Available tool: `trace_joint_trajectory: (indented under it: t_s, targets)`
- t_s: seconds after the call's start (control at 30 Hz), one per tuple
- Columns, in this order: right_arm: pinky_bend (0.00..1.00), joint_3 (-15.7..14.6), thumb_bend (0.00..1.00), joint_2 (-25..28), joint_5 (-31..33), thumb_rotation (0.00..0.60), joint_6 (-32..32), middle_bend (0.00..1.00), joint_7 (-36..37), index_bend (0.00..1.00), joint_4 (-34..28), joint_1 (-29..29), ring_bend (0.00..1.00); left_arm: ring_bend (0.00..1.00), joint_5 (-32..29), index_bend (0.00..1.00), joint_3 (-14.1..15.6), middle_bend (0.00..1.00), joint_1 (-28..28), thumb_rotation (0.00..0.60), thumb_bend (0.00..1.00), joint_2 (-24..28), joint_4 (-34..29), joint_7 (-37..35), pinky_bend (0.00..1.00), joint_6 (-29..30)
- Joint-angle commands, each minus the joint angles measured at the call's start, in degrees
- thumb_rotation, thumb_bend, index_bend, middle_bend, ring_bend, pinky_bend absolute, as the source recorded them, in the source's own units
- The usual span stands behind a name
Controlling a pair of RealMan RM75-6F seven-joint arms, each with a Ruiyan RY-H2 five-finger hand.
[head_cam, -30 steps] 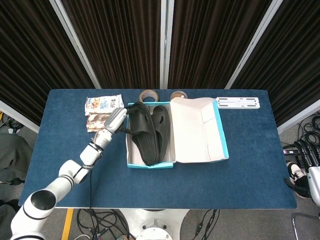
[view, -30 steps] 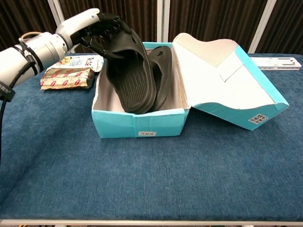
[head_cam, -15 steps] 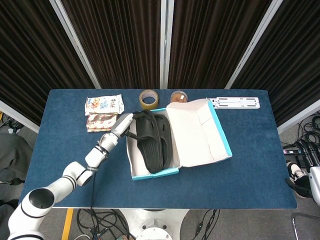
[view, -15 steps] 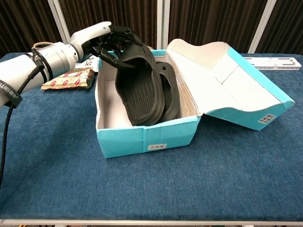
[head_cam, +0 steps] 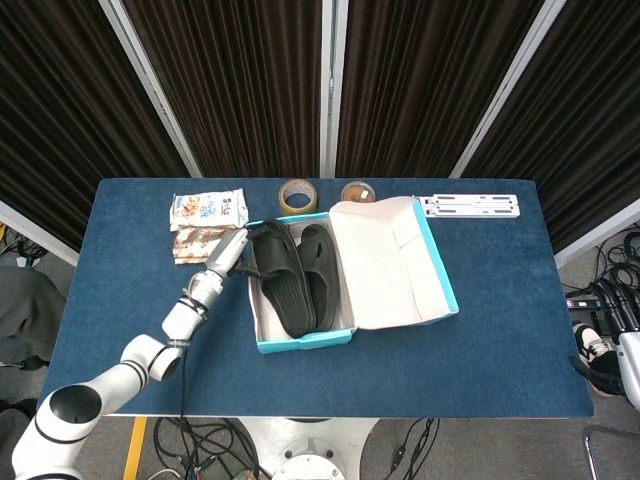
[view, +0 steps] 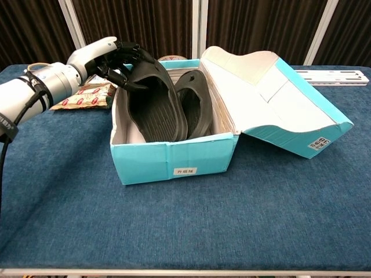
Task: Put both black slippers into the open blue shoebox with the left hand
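Observation:
The open blue shoebox (head_cam: 300,340) (view: 174,162) stands at mid-table, its lid (head_cam: 390,265) (view: 272,92) folded out to the right. Two black slippers lie inside it. One slipper (head_cam: 318,265) (view: 194,101) rests against the lid side. The other slipper (head_cam: 280,285) (view: 152,104) leans sole-down along the box's left wall, its far end raised above the rim. My left hand (head_cam: 228,252) (view: 104,57) is at the box's far left corner, and its fingers (view: 128,58) curl around that raised end. My right hand is off the table's right edge.
Two snack packets (head_cam: 208,208) (head_cam: 195,240) (view: 81,95) lie just left of the box, close under my left arm. Two tape rolls (head_cam: 295,195) (head_cam: 357,190) sit behind the box. A white strip (head_cam: 475,205) (view: 333,75) lies at the far right.
The held slipper has sunk lower into the box. The box has slid slightly nearer and turned a little, and my left hand has moved down.

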Motion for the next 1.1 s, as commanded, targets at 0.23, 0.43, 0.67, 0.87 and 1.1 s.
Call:
trace_joint_trajectory:
  t_s: [0.23,0.43,0.67,0.87,1.1]
  targets:
    - [0.0,-0.02,0.03,0.14,-0.06,0.6,0.2,0.06,-0.1,0.0,-0.21,-0.13,0.0,0.22,1.18,0.41,1.41,0.42,0.34,0.6,0.11,1.3,-2.27,-4.26,0.33,-2.52]
    - [0.0,-0.05,0.03,0.23,-0.3,0.6,0.42,0.06,-0.17,0.0,-0.31,-0.21,0.0,0.05,1.11,0.17,1.69,0.13,0.26,0.6,0.11,3.34,-4.8,-1.48,0.23,-4.23]
    - [0.0,-0.13,0.03,0.34,-0.56,0.6,1.01,0.06,0.01,0.0,-0.24,-0.55,0.0,0.01,1.84,0.13,1.83,0.07,1.0,0.6,0.11,7.38,-10.72,7.66,0.21,-1.83]
    - [0.0,-0.25,0.03,0.23,-0.91,0.6,1.23,0.06,0.3,0.0,0.0,-0.66,0.0,0.01,4.7,0.13,3.81,0.07,0.37,0.6,0.11,14.71,-19.53,15.97,0.2,-2.14]
    - [0.0,-0.26,0.03,-0.05,-0.98,0.6,1.32,0.06,0.97,0.0,0.58,-0.72,0.0,0.01,4.09,0.21,3.84,0.12,-0.97,0.6,0.14,20.17,-28.4,28.87,0.19,-5.0]
